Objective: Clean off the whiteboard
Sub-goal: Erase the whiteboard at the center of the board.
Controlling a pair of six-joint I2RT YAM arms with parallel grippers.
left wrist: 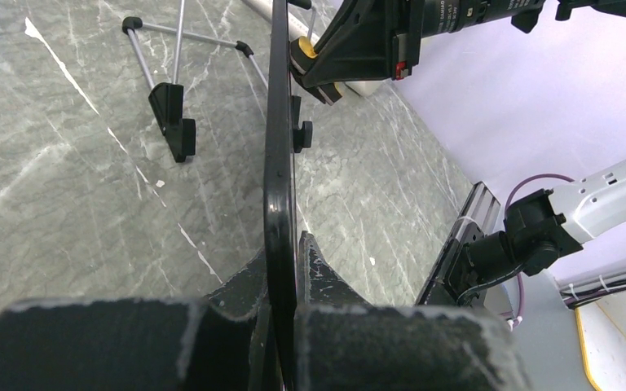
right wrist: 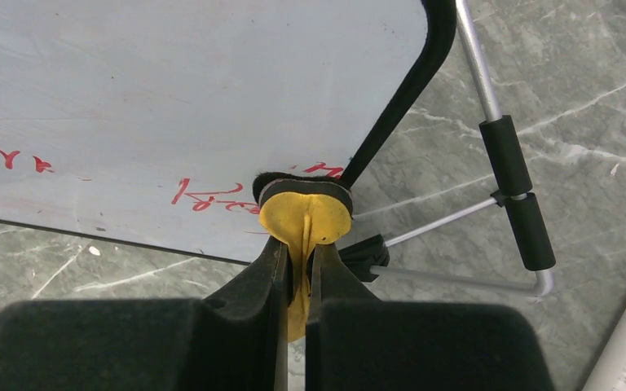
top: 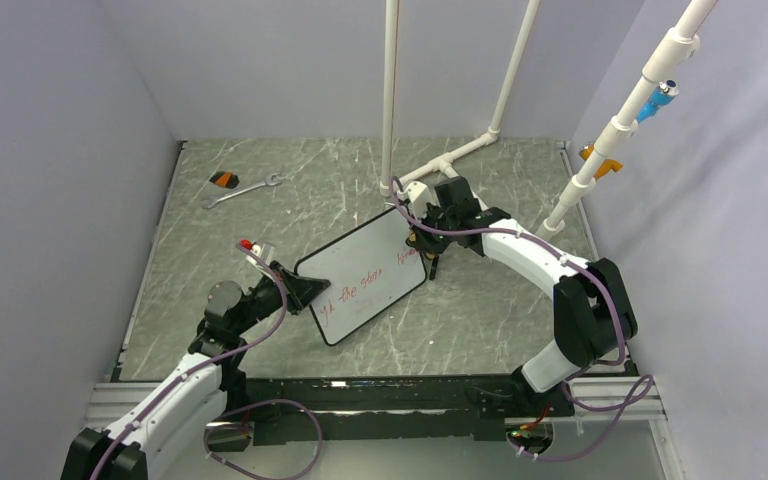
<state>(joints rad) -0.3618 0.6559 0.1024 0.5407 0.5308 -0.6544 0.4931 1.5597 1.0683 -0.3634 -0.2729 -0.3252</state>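
The whiteboard (top: 365, 285) stands tilted near the middle of the table (top: 480, 320), propped on its wire stand (right wrist: 513, 187), with red writing (top: 360, 287) across its face. The left fingers (left wrist: 319, 277) are clenched on the board's black frame at its near left end, one finger on each side of the thin edge. The right fingers (right wrist: 249, 285) are pinched tight on a yellow eraser pad (right wrist: 306, 216), and its dark felt side presses against the board's face near the right-hand corner, just beside a red scrawl. The left arm (top: 175, 395) stretches low from the near left corner, forward and inward to the board. The right arm (top: 570, 300) rises from its base, bends at the elbow, and reaches back leftward, with its wrist tipped down over the board's far right end.
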